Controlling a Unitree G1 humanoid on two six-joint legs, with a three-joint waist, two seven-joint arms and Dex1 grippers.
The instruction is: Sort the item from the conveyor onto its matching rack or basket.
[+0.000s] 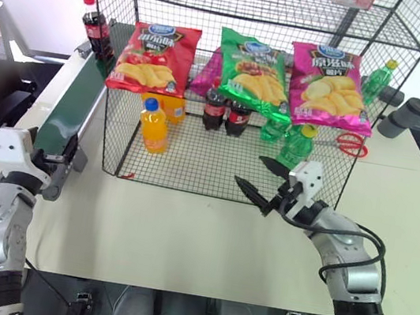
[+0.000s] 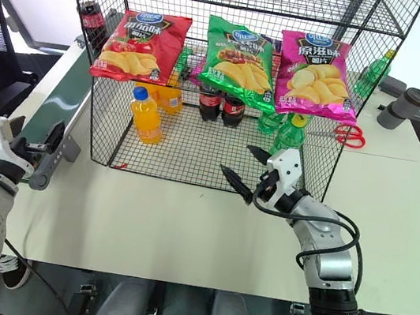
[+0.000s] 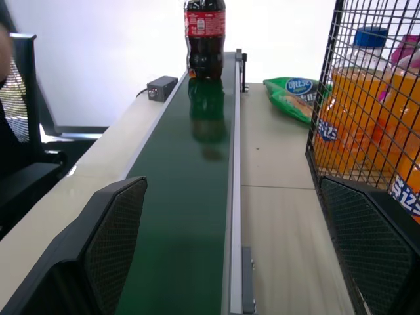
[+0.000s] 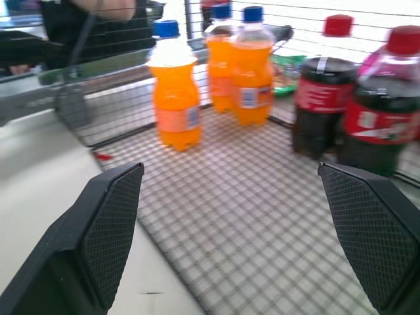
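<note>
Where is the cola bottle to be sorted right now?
The cola bottle stands upright at the far end of the conveyor, on the robot's left, just outside the wire rack.

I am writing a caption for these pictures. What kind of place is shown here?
Probably a lab mock-up of a shop sorting station: a conveyor carrying a cola bottle runs beside a wire rack stocked with drinks and chip bags.

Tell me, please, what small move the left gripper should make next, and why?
Probably ease forward along the conveyor toward the cola bottle: the left gripper is open and empty at the belt's near end, the bottle upright at the far end.
</note>
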